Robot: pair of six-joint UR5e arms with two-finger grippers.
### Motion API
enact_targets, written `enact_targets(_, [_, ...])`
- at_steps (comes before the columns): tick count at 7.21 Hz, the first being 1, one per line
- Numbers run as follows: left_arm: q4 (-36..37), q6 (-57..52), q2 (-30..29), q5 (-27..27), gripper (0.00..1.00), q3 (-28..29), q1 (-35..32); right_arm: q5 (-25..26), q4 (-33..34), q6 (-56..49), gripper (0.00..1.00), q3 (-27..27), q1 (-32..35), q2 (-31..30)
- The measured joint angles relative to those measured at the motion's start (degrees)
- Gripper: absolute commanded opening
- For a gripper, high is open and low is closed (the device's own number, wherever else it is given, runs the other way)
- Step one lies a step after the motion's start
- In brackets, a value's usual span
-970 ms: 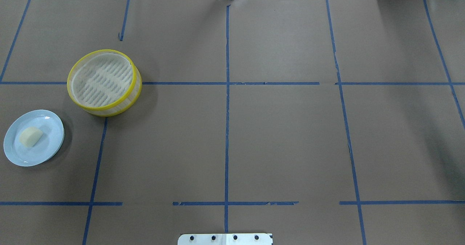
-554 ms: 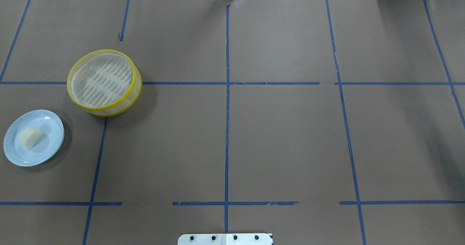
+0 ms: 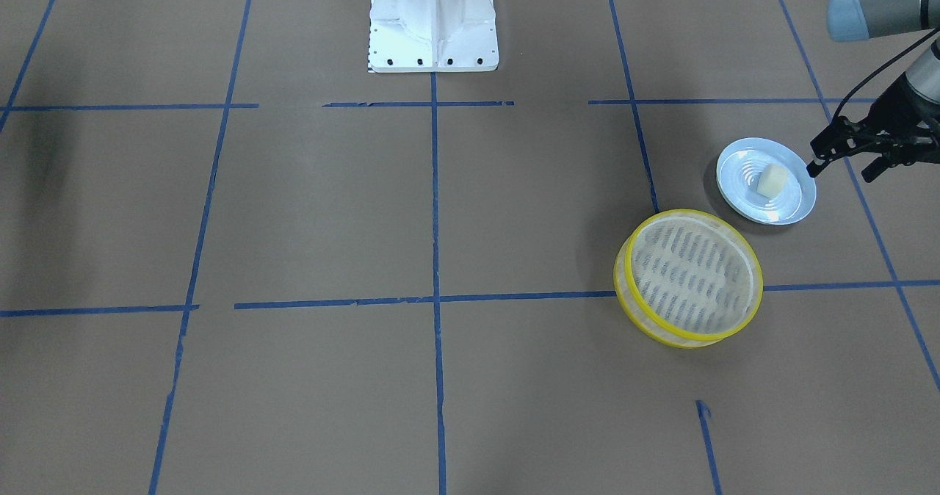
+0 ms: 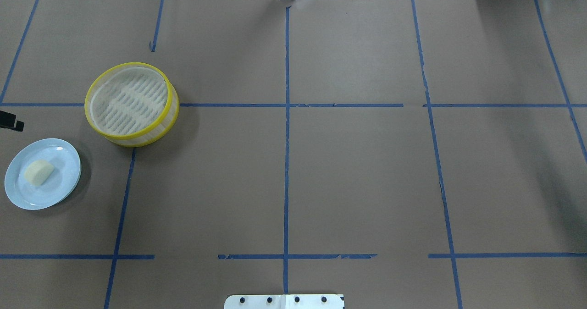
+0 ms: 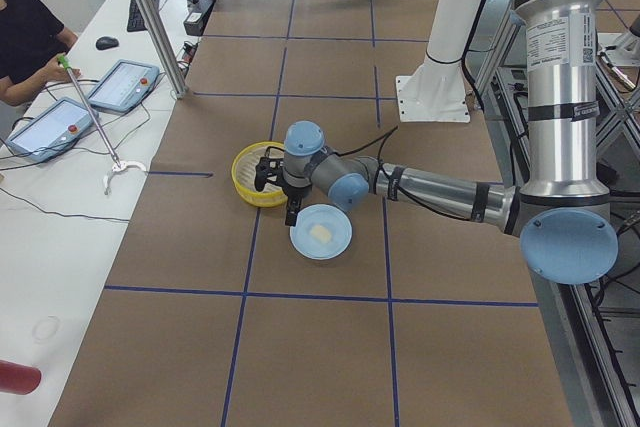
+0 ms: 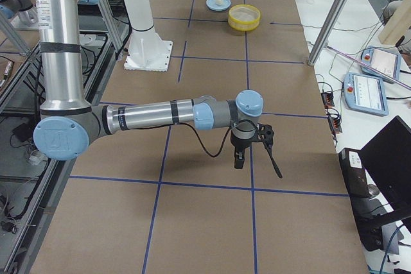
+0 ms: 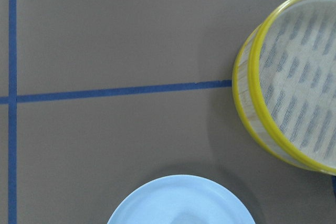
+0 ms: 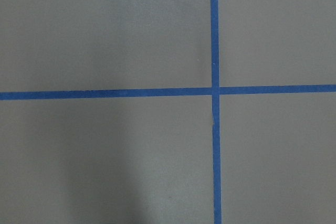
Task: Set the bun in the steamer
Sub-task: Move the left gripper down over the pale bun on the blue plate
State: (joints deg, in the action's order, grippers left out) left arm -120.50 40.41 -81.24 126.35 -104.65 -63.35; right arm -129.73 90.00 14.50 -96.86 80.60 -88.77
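The bun lies on a pale blue plate near the table's left end. It also shows in the overhead view. The steamer stands beside the plate with nothing in it; in the overhead view it is just beyond the plate. My left gripper is open and hovers at the plate's outer edge, apart from the bun. One black fingertip shows at the overhead view's left edge. My right gripper hangs over bare table far from them; it is open.
The robot's white pedestal stands at the table's near middle. Blue tape lines divide the brown table cover. Metal posts and tablets line the operators' side. The left wrist view shows the plate's rim and the steamer.
A fingertip of my left gripper has come into the overhead view at its left edge. The bun, plate and steamer have not moved.
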Motion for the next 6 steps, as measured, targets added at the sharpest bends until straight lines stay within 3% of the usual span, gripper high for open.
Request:
enact_targets(3, [-3.11,7.9,2.2,-5.48,1.0,1.73,6.65,0.0,0.0,0.0,1.0,0.0,0.0,0.0])
enact_targets(6, [-13.94,13.98,2.03,-6.81,1.0,8.48,10.14,0.0,0.0,0.0,1.0,0.0,0.0,0.0])
